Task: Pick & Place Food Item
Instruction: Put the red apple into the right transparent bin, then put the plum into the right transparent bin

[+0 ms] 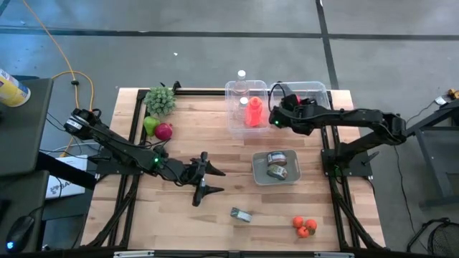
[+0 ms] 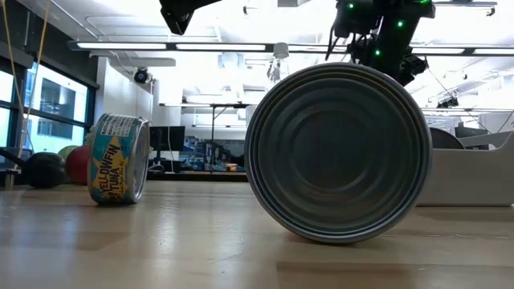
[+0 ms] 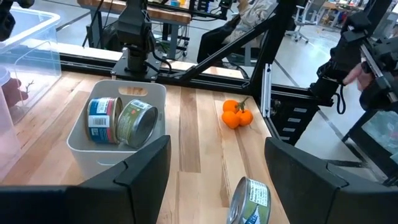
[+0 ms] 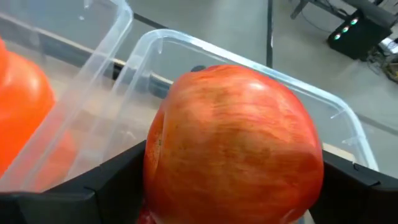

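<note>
A red apple (image 4: pixel 233 137) fills the right wrist view, sitting between my right gripper's (image 4: pixel 230 186) dark fingers. In the high view that gripper (image 1: pixel 275 117) hovers over the right one of two clear plastic bins (image 1: pixel 305 89) at the table's far edge. An orange-red item (image 1: pixel 252 112) lies in the left bin. My left gripper (image 1: pixel 215 180) is open at mid-table, above the wood and touching nothing. Ahead of it, the left wrist view shows a grey tray (image 3: pixel 84 127) with two cans and a loose tuna can (image 3: pixel 250 200). My right gripper pinches the red apple between its two fingers, one dark finger (image 4: pixel 106 177) on each flank of the fruit (image 4: pixel 161 155). The apple is lifted clear, above the rim of a clear bin (image 4: pixel 186 46). The pads themselves are hidden behind the fruit.
A green pear (image 1: pixel 150 126), a red fruit (image 1: pixel 164 132) and a leafy green bunch (image 1: pixel 161 100) sit at the far left. Small orange fruits (image 1: pixel 304 226) lie near the right front corner. The tuna can (image 1: pixel 241 214) lies on its side near the front, and a large can (image 2: pixel 337 152) blocks the low view.
</note>
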